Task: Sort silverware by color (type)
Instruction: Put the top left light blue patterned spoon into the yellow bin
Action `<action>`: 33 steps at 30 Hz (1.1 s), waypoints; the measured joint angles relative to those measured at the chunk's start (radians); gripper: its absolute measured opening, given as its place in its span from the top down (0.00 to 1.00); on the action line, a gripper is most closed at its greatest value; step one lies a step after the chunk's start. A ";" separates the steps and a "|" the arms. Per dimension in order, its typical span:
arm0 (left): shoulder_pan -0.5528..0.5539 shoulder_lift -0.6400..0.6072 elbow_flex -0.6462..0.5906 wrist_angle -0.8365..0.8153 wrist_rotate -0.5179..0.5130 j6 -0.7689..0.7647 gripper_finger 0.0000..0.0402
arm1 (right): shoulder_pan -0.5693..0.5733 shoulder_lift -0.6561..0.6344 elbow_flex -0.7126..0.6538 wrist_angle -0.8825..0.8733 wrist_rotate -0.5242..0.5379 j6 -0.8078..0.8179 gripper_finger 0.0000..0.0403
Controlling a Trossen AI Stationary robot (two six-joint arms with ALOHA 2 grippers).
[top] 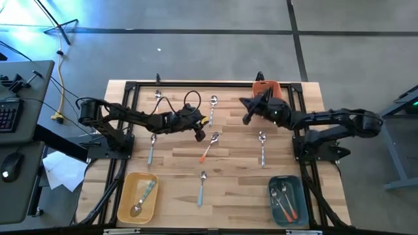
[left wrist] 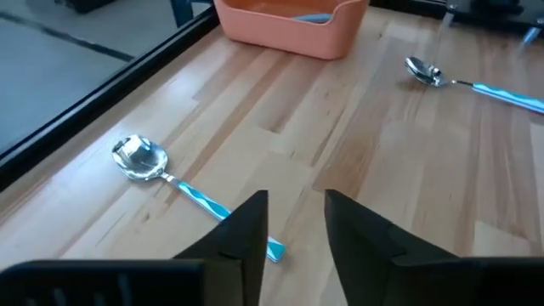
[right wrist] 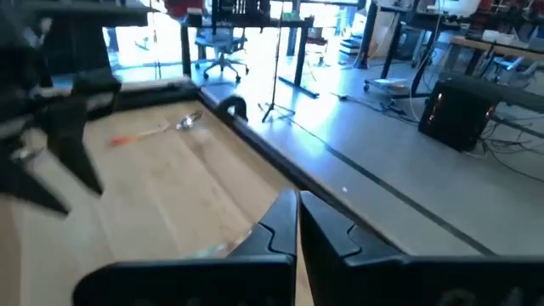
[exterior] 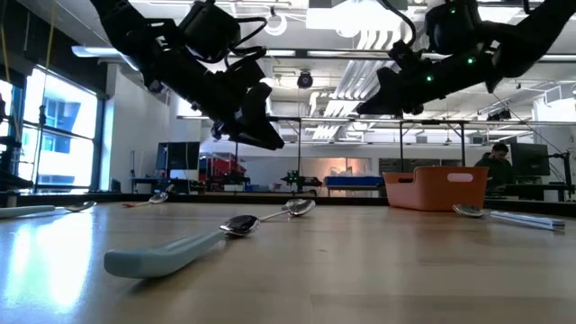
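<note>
The yellow tray (top: 124, 198) holds a blue spoon, the blue tray (top: 274, 204) orange-handled pieces; the orange bin (left wrist: 289, 25) shows something blue only in the left wrist view. Left fingers (left wrist: 246, 234) stand narrowly apart well above a blue spoon (left wrist: 161, 170) mid-desk — holding nothing. Right fingers (right wrist: 293, 221) closed, empty, near the bin.

— Can you read any lettering, label or number on the table, the bins or the arms?
— No. You find nothing legible anywhere, and the room behind the table gives you no readable sign either.
</note>
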 joint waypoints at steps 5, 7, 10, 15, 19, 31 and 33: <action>0.000 0.000 0.000 -0.002 -0.044 -0.022 0.66 | -0.068 0.000 0.072 -0.063 -0.157 -0.041 1.00; 0.004 0.000 0.000 -0.002 -0.053 -0.036 0.63 | -0.085 0.000 0.098 -0.075 -0.216 -0.071 1.00; 0.013 0.000 0.000 -0.002 -0.054 -0.065 0.60 | -0.107 0.000 0.109 -0.081 -0.251 -0.105 1.00; 0.041 0.000 0.007 -0.012 -0.066 -0.074 0.55 | -0.154 0.000 0.110 -0.084 -0.253 -0.135 1.00; 0.052 0.000 0.054 -0.063 -0.067 -0.080 0.53 | -0.198 0.000 0.111 -0.087 -0.263 -0.131 1.00; 0.051 0.000 0.174 -0.231 -0.084 -0.132 0.51 | -0.233 0.000 0.111 -0.130 -0.275 -0.091 1.00; 0.050 0.000 0.175 -0.263 -0.079 -0.167 0.51 | -0.233 0.000 0.111 -0.135 -0.237 -0.073 1.00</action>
